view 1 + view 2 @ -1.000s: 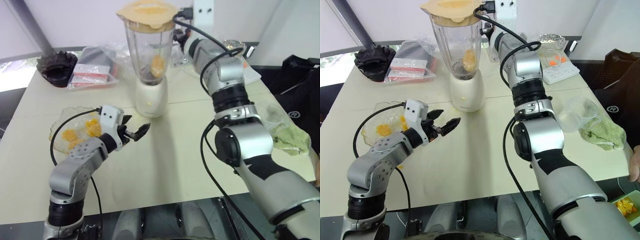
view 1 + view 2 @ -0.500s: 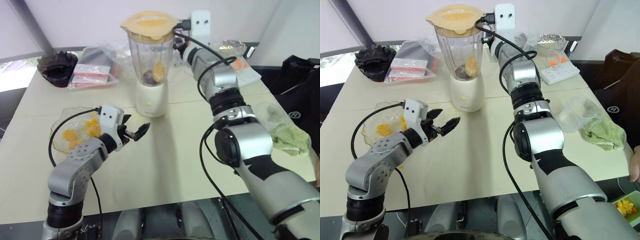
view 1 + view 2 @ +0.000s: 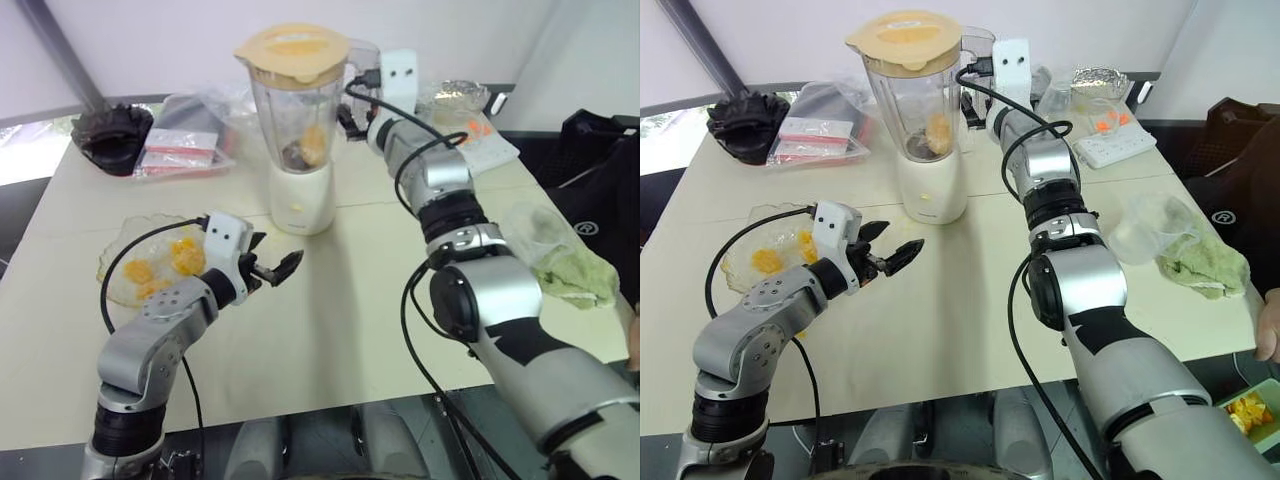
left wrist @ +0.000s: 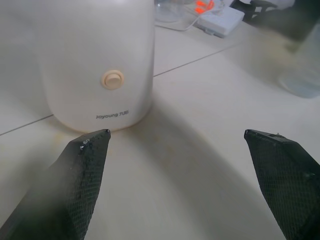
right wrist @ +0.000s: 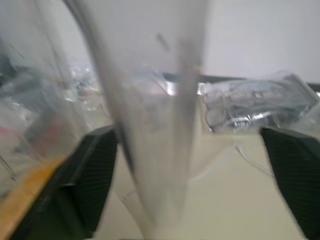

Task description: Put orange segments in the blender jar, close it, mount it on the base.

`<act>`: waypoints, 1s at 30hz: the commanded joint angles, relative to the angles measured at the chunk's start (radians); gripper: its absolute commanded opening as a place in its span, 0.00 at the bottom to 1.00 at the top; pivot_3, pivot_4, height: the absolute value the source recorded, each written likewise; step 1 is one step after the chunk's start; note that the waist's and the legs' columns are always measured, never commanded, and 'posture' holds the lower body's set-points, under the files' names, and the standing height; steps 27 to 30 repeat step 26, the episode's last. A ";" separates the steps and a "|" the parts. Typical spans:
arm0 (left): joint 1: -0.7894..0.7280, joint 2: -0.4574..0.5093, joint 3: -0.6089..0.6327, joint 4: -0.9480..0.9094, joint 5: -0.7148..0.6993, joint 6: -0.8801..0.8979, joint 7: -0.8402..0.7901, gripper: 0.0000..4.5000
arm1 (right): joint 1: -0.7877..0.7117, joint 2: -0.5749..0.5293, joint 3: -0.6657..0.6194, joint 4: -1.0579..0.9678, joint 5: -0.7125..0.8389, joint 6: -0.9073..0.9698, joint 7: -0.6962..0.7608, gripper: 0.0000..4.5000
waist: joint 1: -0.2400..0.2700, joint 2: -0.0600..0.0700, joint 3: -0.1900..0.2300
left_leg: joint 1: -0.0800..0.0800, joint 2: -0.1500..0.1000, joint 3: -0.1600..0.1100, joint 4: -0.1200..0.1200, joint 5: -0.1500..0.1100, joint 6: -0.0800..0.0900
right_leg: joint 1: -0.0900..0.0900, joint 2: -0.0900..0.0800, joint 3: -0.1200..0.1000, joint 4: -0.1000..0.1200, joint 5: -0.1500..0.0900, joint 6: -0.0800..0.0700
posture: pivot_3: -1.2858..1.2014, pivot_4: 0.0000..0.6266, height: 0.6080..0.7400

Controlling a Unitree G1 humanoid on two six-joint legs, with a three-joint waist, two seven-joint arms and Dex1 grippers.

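Right claw [image 5: 190,150]: rear parts of the fingers cut off by the frame edge in its wrist view; the blender jar [image 5: 150,100] between them is blurred, its handle contact indeterminable. To the right of the jar, the right claw is visible in the head views. Items in the plastic bags [image 3: 185,140] beside the jar: too small to identify.

The blender jar [image 3: 297,115] is seated on the base [image 3: 303,200] at the desk [image 3: 350,310] centre; a dish [image 3: 112,272] of orange segments [image 3: 185,255] is set left.
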 commanded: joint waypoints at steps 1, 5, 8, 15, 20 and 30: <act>-0.009 0.008 -0.009 -0.024 -0.011 -0.017 -0.012 1.00 | 0.051 -0.014 0.024 -0.144 -0.014 0.024 0.017 0.99 | 0.001 0.000 0.000 | 0.000 0.000 -0.001 0.000 0.000 0.000 | 0.000 0.000 0.000 0.000 0.000 0.000 | 0.52 0.24 1.00; -0.019 -0.001 -0.023 -0.010 -0.005 -0.031 -0.016 1.00 | 0.271 -0.064 0.083 -0.432 0.000 0.134 0.143 0.99 | 0.011 0.000 0.000 | 0.000 0.000 -0.002 0.000 0.000 0.000 | 0.001 0.000 0.000 0.000 0.000 0.000 | 0.52 0.24 1.00; -0.029 -0.004 -0.023 -0.004 0.002 -0.028 -0.005 1.00 | 0.447 -0.128 0.116 -0.668 0.034 0.225 0.255 0.99 | 0.013 0.000 0.000 | 0.000 -0.001 -0.002 0.000 0.000 0.000 | 0.002 -0.001 -0.001 -0.001 0.000 0.000 | 0.52 0.24 1.00; -0.006 0.064 0.061 -0.037 -0.019 -0.040 -0.035 1.00 | 0.651 -0.336 0.044 -1.043 0.228 0.387 0.523 0.99 | 0.004 0.000 0.000 | 0.001 0.001 0.000 0.001 0.000 0.000 | 0.002 0.002 0.000 -0.001 -0.001 -0.001 | 0.52 0.24 1.00; 0.005 0.138 0.203 -0.068 -0.093 -0.017 -0.068 1.00 | 0.745 -0.572 -0.077 -1.232 0.433 0.456 0.791 0.99 | 0.010 -0.001 0.001 | 0.001 0.003 -0.003 0.002 0.000 0.000 | 0.003 0.006 0.000 0.000 -0.003 -0.004 | 0.52 0.24 1.00; 0.044 0.246 0.361 -0.069 -0.212 0.016 -0.137 1.00 | 0.783 -0.650 -0.102 -1.297 0.522 0.499 0.831 0.99 | 0.004 -0.003 0.002 | 0.002 0.003 0.000 0.004 0.000 0.000 | 0.003 0.005 0.001 -0.002 -0.003 -0.005 | 0.52 0.24 1.00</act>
